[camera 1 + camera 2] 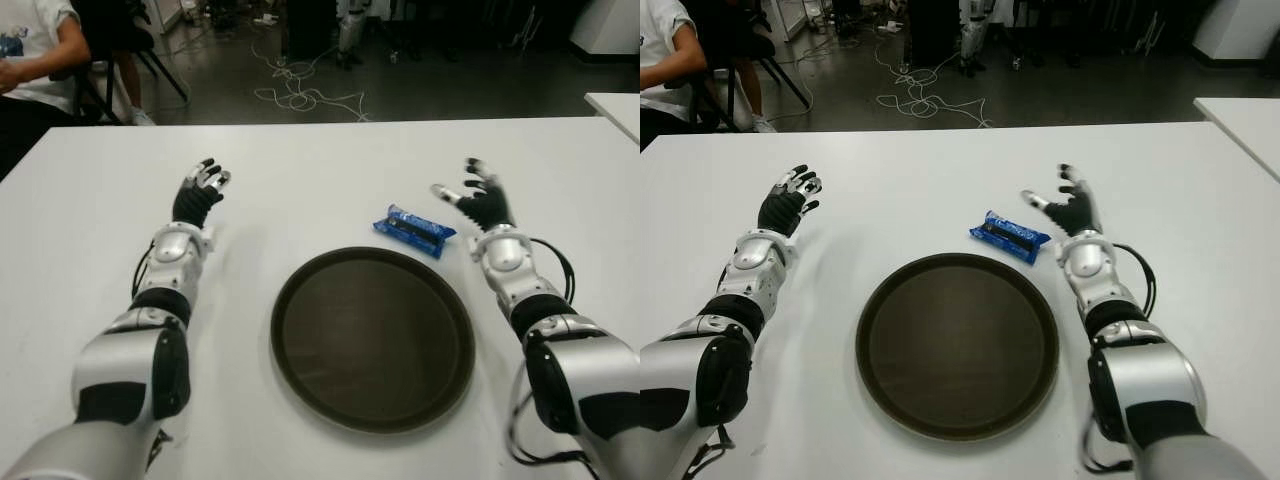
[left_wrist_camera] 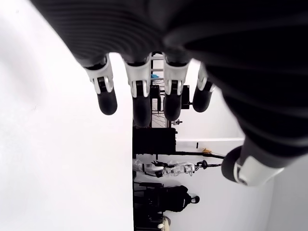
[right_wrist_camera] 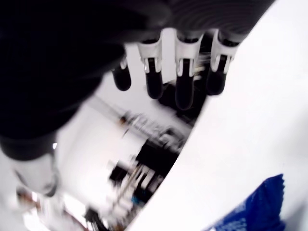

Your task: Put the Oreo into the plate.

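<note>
Lying beside plate (image 1: 300,340) (untouched): Oreo (image 1: 413,230)

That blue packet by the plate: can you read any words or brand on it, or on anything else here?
Blue packet: there is print on it, but it is too small and blurred to read.
Plate: no text.
Table: no text.
Left hand and right hand, both open: no readable label.

white table (image 1: 320,160), dark round plate (image 1: 300,300), blue Oreo pkt (image 1: 413,229)

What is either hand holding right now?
Nothing. Left hand and right hand are both open; the Oreo pack lies on the table beside the plate.
</note>
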`<control>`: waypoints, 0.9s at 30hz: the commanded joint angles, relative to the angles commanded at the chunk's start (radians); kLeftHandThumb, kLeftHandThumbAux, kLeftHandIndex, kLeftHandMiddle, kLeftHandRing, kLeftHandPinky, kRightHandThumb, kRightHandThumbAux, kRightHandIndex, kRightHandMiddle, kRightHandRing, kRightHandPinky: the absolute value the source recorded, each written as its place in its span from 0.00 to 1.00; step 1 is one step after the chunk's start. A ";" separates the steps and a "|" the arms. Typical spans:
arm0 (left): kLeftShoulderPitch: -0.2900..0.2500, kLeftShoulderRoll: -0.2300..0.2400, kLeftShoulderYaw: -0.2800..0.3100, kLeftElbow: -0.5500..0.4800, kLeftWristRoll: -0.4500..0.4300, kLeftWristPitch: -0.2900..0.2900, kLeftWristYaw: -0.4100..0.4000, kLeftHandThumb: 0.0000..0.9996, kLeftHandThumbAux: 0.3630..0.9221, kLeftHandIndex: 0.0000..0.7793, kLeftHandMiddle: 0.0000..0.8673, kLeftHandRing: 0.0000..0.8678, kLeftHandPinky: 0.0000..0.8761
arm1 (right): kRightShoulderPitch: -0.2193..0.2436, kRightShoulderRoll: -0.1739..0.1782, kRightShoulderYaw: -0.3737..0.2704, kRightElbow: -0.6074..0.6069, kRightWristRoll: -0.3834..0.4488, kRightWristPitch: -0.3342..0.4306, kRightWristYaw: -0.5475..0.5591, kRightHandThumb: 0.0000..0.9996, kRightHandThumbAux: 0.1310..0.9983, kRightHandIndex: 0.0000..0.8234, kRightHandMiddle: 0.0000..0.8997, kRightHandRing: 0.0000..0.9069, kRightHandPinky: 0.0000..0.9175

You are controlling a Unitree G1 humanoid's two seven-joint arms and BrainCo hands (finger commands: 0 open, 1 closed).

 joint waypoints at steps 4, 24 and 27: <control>0.001 -0.001 -0.002 -0.001 0.002 -0.004 0.002 0.16 0.39 0.06 0.15 0.13 0.12 | -0.003 -0.006 0.049 0.004 -0.051 0.006 -0.032 0.07 0.48 0.08 0.18 0.18 0.13; -0.001 -0.003 -0.001 -0.001 -0.002 0.000 -0.007 0.17 0.35 0.06 0.14 0.12 0.11 | -0.018 -0.008 0.179 0.012 -0.165 0.066 -0.055 0.05 0.51 0.02 0.10 0.11 0.07; -0.001 -0.004 -0.001 -0.001 -0.001 -0.001 -0.008 0.17 0.36 0.06 0.14 0.12 0.11 | -0.021 -0.010 0.200 0.012 -0.181 0.077 -0.054 0.05 0.51 0.02 0.10 0.10 0.08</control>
